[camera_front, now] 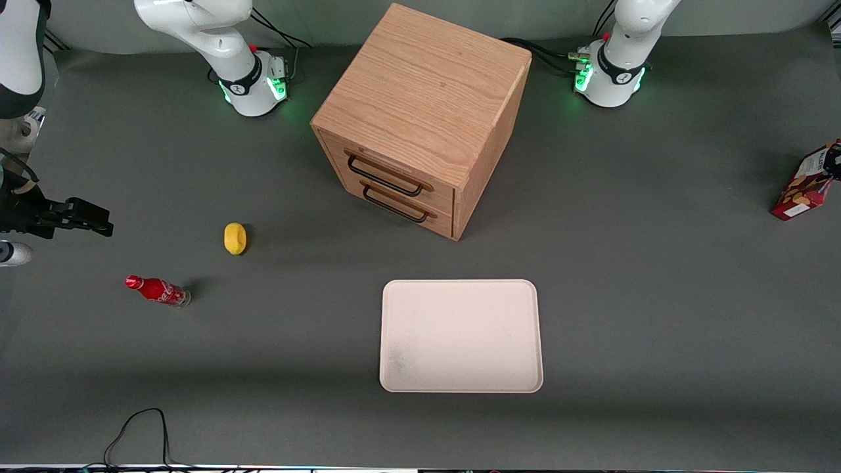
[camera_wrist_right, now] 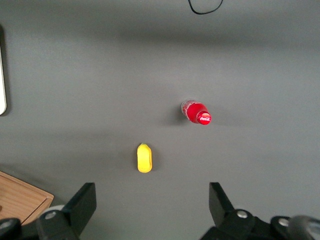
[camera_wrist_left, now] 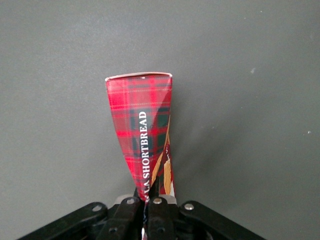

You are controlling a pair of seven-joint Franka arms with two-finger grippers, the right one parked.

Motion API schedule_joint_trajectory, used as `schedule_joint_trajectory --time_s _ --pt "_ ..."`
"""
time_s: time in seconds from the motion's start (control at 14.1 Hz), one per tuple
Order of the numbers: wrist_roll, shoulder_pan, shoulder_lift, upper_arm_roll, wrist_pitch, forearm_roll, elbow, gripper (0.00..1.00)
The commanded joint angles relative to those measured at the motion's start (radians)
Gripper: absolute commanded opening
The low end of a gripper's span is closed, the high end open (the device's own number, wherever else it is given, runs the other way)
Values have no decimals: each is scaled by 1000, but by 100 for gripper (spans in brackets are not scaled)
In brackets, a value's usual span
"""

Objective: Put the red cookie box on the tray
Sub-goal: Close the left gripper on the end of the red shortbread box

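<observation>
My gripper is clamped on one end of the red cookie box, which still stands on the table at the working arm's end, right at the edge of what the front camera takes in. In the wrist view the box runs straight away from my fingers, long axis in line with the tool and pointing down toward the bare grey table, with the cardboard pinched and twisted where the jaws bite. From the front it stands upright, its lower end with the white label patch nearest the camera. The tray lies flat near the table's front edge, about midway along it, just in front of the wooden drawer cabinet, and well apart from my load. So the move I judge to come next is a lift and a long sideways carry toward the parked arm's end and nearer the front camera, then a lowering onto the tray. The tray is far wider than the box, so landing it should be easy; what I would watch is my end-on hold, since the box could swing or slip from the crushed end.
</observation>
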Motion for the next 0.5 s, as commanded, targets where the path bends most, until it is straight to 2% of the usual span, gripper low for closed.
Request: schedule_joint_trajectory --time_s 0.0,0.21,0.43 --pt "7 -5 -28 6 2 -15 -10 0" --pt "-27 -15 -115 9 -64 -1 3 0" --pt "-132 -38 -206 3 -286 69 112 0"
